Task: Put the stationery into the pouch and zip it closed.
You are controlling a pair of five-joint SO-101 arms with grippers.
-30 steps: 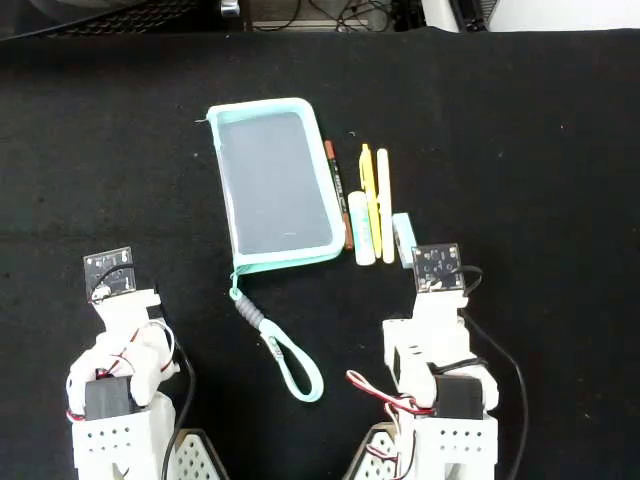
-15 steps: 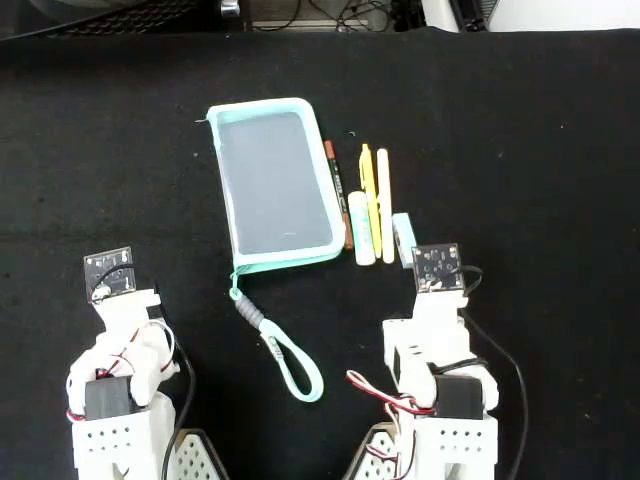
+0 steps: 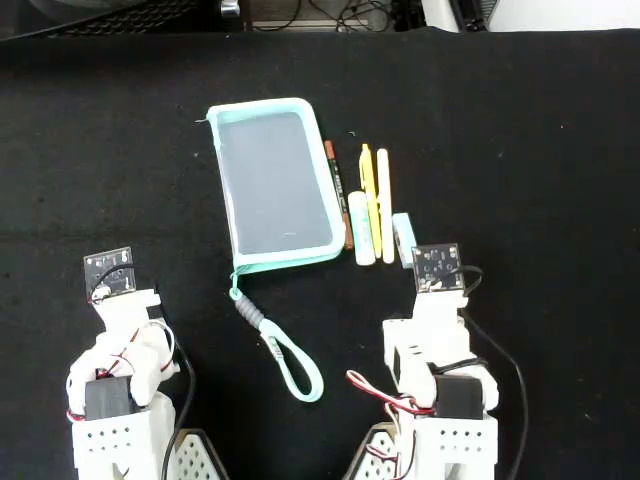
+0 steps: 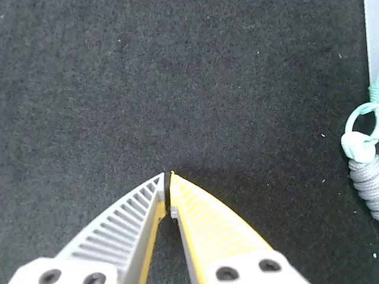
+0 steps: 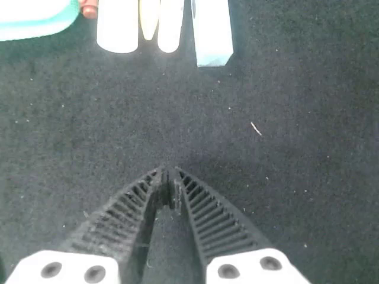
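On the table (image 3: 520, 150), pouch (image 3: 275, 185) unchanged

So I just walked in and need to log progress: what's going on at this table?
Nothing is being handled right now. The left gripper and right gripper are both shut and empty above the black table, back from the things. The pouch lies flat, its strap trailing toward the arms. The stationery lies in a row beside it, not yet inside.
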